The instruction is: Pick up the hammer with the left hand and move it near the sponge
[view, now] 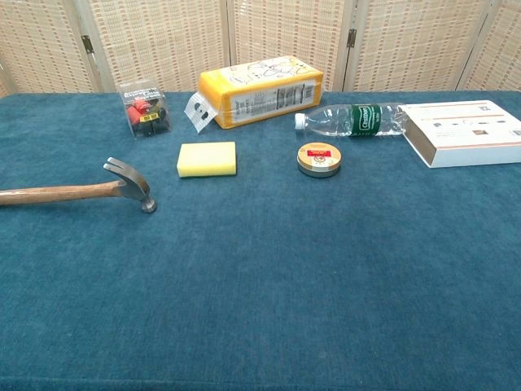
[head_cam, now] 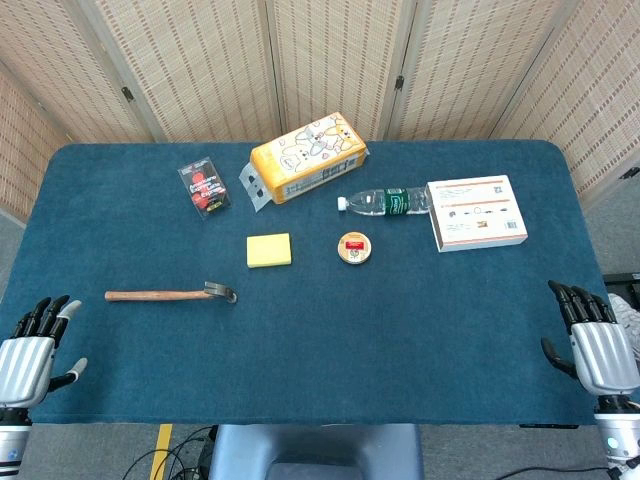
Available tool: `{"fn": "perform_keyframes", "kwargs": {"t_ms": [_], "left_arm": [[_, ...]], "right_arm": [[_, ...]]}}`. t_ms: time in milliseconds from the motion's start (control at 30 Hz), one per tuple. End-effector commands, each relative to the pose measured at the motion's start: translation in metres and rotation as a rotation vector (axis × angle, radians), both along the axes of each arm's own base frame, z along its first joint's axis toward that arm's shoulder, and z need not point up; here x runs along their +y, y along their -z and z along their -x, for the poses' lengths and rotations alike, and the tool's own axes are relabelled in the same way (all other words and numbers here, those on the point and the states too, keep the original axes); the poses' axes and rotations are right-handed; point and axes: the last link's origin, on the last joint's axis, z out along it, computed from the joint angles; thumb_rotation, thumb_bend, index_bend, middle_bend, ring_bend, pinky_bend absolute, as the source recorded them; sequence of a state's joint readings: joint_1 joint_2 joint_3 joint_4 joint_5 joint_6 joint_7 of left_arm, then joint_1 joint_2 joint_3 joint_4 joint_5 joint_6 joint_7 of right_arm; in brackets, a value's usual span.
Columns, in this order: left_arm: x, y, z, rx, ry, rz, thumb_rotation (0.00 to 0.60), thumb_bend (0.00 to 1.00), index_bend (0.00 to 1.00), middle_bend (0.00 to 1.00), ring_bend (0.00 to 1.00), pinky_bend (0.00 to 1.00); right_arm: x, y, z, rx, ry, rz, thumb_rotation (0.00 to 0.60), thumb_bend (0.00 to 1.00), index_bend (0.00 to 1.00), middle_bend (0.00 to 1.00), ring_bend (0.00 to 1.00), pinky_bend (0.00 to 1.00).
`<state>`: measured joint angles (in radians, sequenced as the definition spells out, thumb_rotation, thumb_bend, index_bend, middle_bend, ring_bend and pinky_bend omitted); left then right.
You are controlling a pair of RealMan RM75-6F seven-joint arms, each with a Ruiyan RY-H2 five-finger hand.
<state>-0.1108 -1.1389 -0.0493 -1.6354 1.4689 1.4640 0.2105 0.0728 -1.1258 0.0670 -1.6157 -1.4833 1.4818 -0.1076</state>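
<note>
On the blue table [head_cam: 300, 360], the hammer [head_cam: 170, 294] lay flat, its wooden handle pointing away from the sponge [head_cam: 269, 250] toward the left edge and its metal head nearest the sponge, a short gap of bare cloth between them. The sponge was a yellow square lying flat, toward the table's far side from the hammer head. Beside the sponge, toward the robot's right, sat a small round tin [head_cam: 354, 247], apart from it. Beyond the sponge lay a yellow package [head_cam: 308, 157] printed with a cartoon figure, and further left of that a small clear pack [head_cam: 204, 187] with red and black contents. A plastic water bottle [head_cam: 388, 201] lay on its side beyond the tin, its base touching or just beside a white box [head_cam: 477, 211].

The left hand [head_cam: 32, 352] hung at the near left corner, well apart from the hammer, fingers extended and spread, holding nothing. The right hand [head_cam: 596, 340] hung at the near right corner, fingers likewise straight and apart, with nothing in it. Neither hand showed in the chest view.
</note>
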Motion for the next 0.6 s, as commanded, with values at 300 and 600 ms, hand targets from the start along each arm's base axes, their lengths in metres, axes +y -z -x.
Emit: {"fn": "perform_keyframes", "kwargs": {"t_ms": [300,600], "left_arm": [[0.0028,0.0029,0.0007,0.006,-0.008,-0.004,0.6,0.25,0.17,0.12,0.08,0.19],[0.0087,0.0008,-0.0029,-0.008,0.02,-0.025,0.6,0.25,0.18,0.12,0.08,0.19]], "right_arm": [[-0.0003,-0.0016,-0.002,-0.009,-0.004,-0.004,0.6,0.24,0.0,0.16,0.12,0.18],[0.003,-0.0077,-0.0038,-0.013,-0.013,0.015,0.6,0.24,0.0,0.16,0.12,0.18]]}}
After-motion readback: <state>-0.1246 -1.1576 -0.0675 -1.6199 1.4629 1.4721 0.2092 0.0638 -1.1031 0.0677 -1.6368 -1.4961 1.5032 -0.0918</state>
